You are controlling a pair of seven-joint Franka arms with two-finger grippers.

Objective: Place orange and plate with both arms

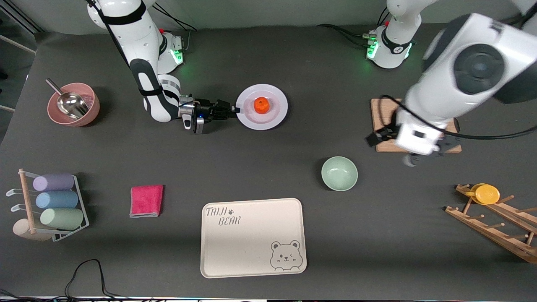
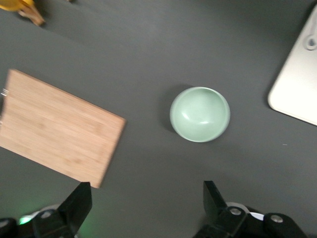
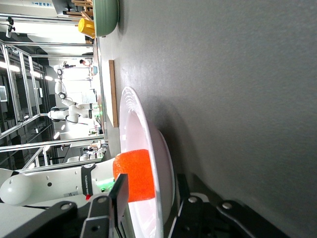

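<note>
The white plate [image 1: 275,118] lies on the dark table between the two arm bases, with the orange [image 1: 261,105] on its middle. My right gripper [image 1: 235,110] reaches in level at the plate's rim on the right arm's side. One finger [image 3: 120,196] is above the rim and the other is under it. A gap shows between the upper finger and the plate [image 3: 148,144], so the gripper is open. The orange [image 3: 133,173] sits just past that finger. My left gripper [image 2: 147,208] hangs open and empty over bare table between the wooden board [image 2: 59,131] and the green bowl [image 2: 200,113].
Nearest the front camera lies a cream bear tray [image 1: 253,237]. The green bowl [image 1: 339,173] stands between the tray and the wooden board [image 1: 384,126]. A pink cloth [image 1: 146,201], a rack of cups [image 1: 54,205] and a pink bowl with a scoop [image 1: 73,105] are at the right arm's end. A wooden rack with a yellow mug [image 1: 486,194] is at the left arm's end.
</note>
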